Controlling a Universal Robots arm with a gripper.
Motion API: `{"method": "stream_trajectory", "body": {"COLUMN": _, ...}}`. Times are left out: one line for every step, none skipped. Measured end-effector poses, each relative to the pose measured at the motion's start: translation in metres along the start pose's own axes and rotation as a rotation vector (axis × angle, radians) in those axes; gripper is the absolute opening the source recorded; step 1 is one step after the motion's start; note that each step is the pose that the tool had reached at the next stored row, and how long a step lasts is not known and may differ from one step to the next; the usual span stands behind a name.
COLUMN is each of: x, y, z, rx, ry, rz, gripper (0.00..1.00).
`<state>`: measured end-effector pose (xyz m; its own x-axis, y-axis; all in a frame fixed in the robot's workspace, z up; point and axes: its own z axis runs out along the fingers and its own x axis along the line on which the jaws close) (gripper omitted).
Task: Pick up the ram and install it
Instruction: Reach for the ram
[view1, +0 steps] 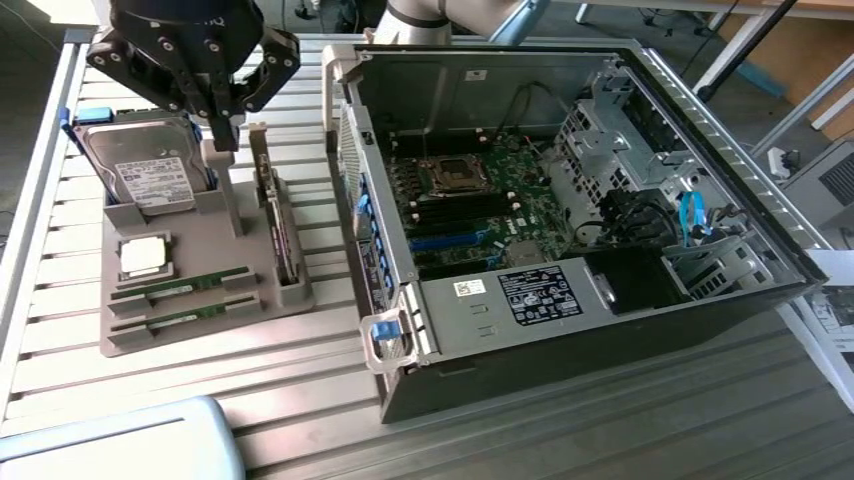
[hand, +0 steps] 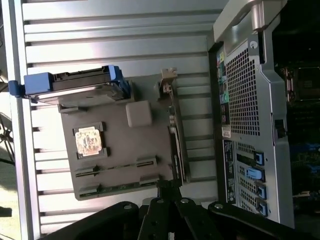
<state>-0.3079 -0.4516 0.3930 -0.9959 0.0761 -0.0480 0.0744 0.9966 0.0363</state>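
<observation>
A robot arm's claw (view1: 224, 135), clenched and carrying nothing, is hovering over the far end of a grey tray (view1: 200, 225), between a hard drive (view1: 147, 170) and an upright card (view1: 278, 230). The ram (view1: 180, 288) is lying in slots at the tray's near end, two green sticks side by side. The pick-up seems to be only beginning; a grasp would call for opened jaws lined up across a stick's thin edge. An open computer case (view1: 561, 380) is sitting on the exterior view's right on a slatted metal table (view1: 307, 400), workshop furniture beyond.
</observation>
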Motion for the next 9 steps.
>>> {"method": "stream_trajectory", "body": {"x": 0.000, "y": -0.0030, "z": 0.0000, "rx": 0.0029, "ry": -0.0003, "rz": 0.000, "gripper": 0.11}}
{"method": "stream_trajectory", "body": {"x": 0.000, "y": -0.0057, "z": -0.0002, "rx": 0.0068, "ry": -0.0004, "rz": 0.000, "gripper": 0.11}}
{"method": "stream_trajectory", "body": {"x": -0.001, "y": -0.0084, "z": -0.0003, "rx": 0.0122, "ry": -0.0007, "rz": -0.001, "gripper": 0.11}}
{"method": "stream_trajectory", "body": {"x": -0.001, "y": -0.0110, "z": -0.0003, "rx": 0.0181, "ry": -0.0012, "rz": -0.001, "gripper": 0.11}}
{"method": "stream_trajectory", "body": {"x": -0.001, "y": -0.0137, "z": -0.0003, "rx": 0.0245, "ry": -0.0018, "rz": -0.001, "gripper": 0.11}}
{"method": "stream_trajectory", "body": {"x": -0.001, "y": -0.0162, "z": -0.0003, "rx": 0.0302, "ry": -0.0023, "rz": -0.002, "gripper": 0.11}}
{"method": "stream_trajectory", "body": {"x": -0.002, "y": -0.0206, "z": -0.0005, "rx": 0.0400, "ry": -0.0030, "rz": -0.002, "gripper": 0.11}}
{"method": "stream_trajectory", "body": {"x": -0.002, "y": -0.0234, "z": -0.0005, "rx": 0.0459, "ry": -0.0034, "rz": -0.002, "gripper": 0.11}}
{"method": "stream_trajectory", "body": {"x": -0.002, "y": -0.0261, "z": -0.0006, "rx": 0.0511, "ry": -0.0037, "rz": -0.003, "gripper": 0.11}}
